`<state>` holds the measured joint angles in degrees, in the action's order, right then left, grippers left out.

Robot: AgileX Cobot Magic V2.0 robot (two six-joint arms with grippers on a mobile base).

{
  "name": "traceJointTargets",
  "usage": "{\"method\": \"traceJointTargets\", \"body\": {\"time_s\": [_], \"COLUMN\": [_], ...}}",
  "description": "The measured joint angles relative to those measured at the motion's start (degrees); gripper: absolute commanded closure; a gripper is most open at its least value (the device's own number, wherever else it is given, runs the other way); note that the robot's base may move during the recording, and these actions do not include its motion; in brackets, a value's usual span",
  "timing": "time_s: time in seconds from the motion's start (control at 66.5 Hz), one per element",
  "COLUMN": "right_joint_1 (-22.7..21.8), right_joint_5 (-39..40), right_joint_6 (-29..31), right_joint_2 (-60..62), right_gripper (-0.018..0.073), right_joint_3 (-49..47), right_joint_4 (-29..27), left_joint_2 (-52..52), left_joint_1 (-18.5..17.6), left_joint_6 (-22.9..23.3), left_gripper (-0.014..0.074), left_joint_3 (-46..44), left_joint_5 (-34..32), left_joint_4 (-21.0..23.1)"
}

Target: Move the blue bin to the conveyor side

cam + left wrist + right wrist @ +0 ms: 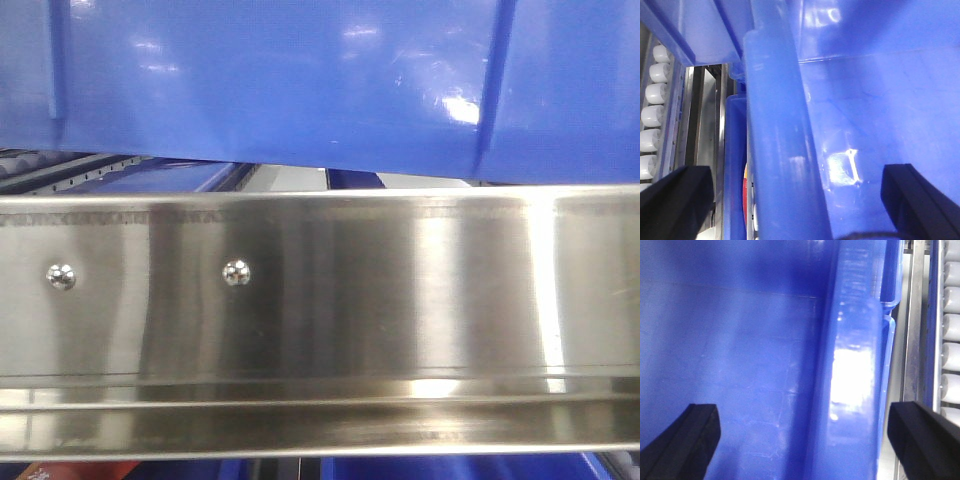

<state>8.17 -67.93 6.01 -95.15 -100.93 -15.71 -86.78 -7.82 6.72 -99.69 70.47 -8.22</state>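
Note:
The blue bin (pixel 300 80) fills the top of the front view, its glossy ribbed wall just behind the steel rail. In the left wrist view its thick rim (pixel 777 140) runs up the middle, with the bin's inside to the right. My left gripper (pixel 792 200) is open, one finger (pixel 675 200) outside the wall and the other inside. In the right wrist view the rim (pixel 855 365) runs up the right of centre. My right gripper (pixel 802 437) is open and straddles it the same way. The dark conveyor belt is out of view.
A shiny stainless steel rail (pixel 320 300) with rivets crosses the front view below the bin. White rollers (pixel 652 100) line the left side and more rollers (pixel 950 330) line the right side. Another blue crate (pixel 735 165) with something red and orange inside sits below the left rim.

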Motion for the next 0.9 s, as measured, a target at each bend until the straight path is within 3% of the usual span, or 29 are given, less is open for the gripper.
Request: {"method": "traceJointTargets", "body": {"time_s": [0.902], "right_joint_1": [0.0], "right_joint_5": [0.68], "right_joint_6": [1.5], "right_joint_2": [-0.8], "right_gripper": [-0.001], "right_joint_3": [0.0], "right_joint_4": [0.0], "left_joint_2": [0.0], "left_joint_1": [0.0], "left_joint_6": [0.0], "left_gripper": [0.0015], "left_joint_3": [0.0], "left_joint_5": [0.0], "left_joint_4": [-1.33]}}
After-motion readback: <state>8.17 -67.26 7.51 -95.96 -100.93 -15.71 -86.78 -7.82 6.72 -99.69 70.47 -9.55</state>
